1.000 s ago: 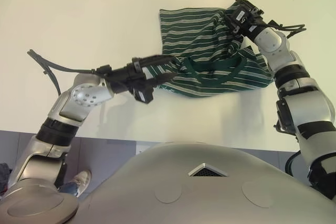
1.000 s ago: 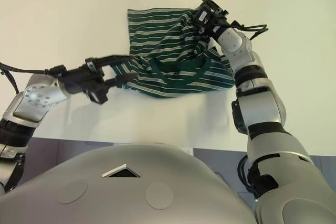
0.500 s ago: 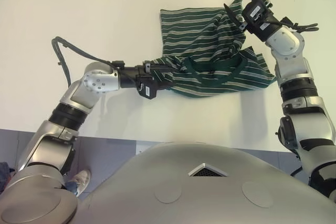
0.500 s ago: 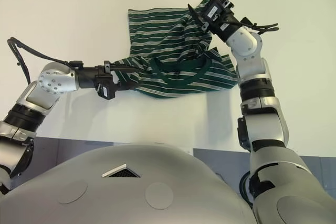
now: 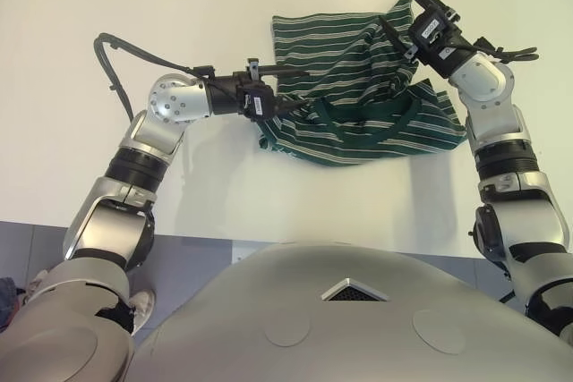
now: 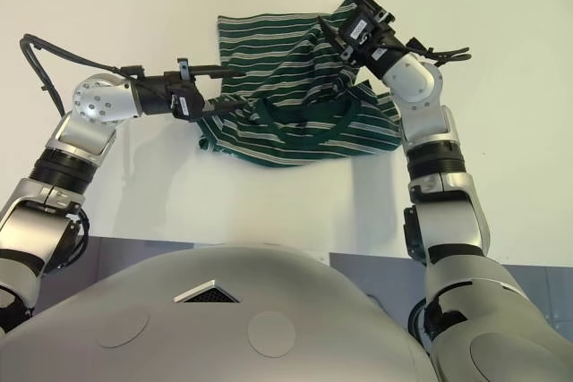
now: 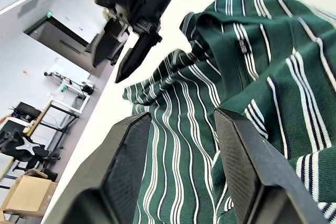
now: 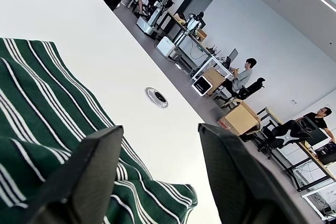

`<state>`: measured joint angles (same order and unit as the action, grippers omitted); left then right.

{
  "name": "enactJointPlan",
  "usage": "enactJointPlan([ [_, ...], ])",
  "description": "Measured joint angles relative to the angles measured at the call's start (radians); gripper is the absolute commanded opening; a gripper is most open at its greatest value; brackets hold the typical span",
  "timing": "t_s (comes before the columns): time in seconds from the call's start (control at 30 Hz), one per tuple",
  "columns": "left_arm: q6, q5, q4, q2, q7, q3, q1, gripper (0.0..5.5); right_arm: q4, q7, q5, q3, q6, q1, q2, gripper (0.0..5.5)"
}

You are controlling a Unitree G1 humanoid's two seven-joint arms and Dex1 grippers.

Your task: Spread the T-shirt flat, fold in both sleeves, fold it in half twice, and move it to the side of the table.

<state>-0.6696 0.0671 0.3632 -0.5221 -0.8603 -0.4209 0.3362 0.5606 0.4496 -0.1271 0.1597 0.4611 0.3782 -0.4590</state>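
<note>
Toward the 12 o'clock side of the white table (image 5: 179, 6), the green striped T-shirt (image 5: 358, 87) lies rumpled rather than flat, its cloth bunched in folds and its dark neckline (image 5: 363, 123) turned toward the 6 o'clock edge. At the shirt's 9 o'clock edge sits the left gripper (image 5: 300, 89), reaching across from the left with its two fingers (image 7: 131, 166) spread apart; the left wrist view shows striped fabric lying between and beyond them, with nothing pinched. At about 2 o'clock from the shirt's middle the right gripper (image 5: 394, 4) is held up above the cloth, its fingers (image 8: 94, 177) likewise parted and gripping nothing; the right wrist view shows bare table and the shirt's striped edge under them. A corner of the cloth peaks up just beside that gripper, and whether it touches a finger cannot be told. Beyond the shirt, at 12 o'clock, a small round disc (image 8: 157, 97) is set into the tabletop.
</note>
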Motion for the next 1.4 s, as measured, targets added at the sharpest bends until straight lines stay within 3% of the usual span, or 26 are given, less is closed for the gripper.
enactJointPlan([
  [0.2,-0.053,0.129,0.111,0.024,0.04,-0.029,0.025,2.22,-0.001,0.0,-0.002,0.001,-0.005,0.0,0.002,2.67],
  [0.67,-0.099,0.043,0.137,0.009,-0.009,-0.005,0.026,2.22,0.0,0.0,-0.022,0.002,-0.005,-0.005,0.006,2.67],
  [1.23,-0.108,0.105,0.215,0.039,0.024,-0.008,0.04,2.22,-0.004,0.0,-0.028,0.002,-0.006,-0.029,0.012,2.67],
  [1.4,-0.108,0.108,0.234,0.06,0.036,-0.008,0.049,1.3,-0.005,0.0,-0.028,0.002,-0.006,-0.031,0.014,2.71],
])
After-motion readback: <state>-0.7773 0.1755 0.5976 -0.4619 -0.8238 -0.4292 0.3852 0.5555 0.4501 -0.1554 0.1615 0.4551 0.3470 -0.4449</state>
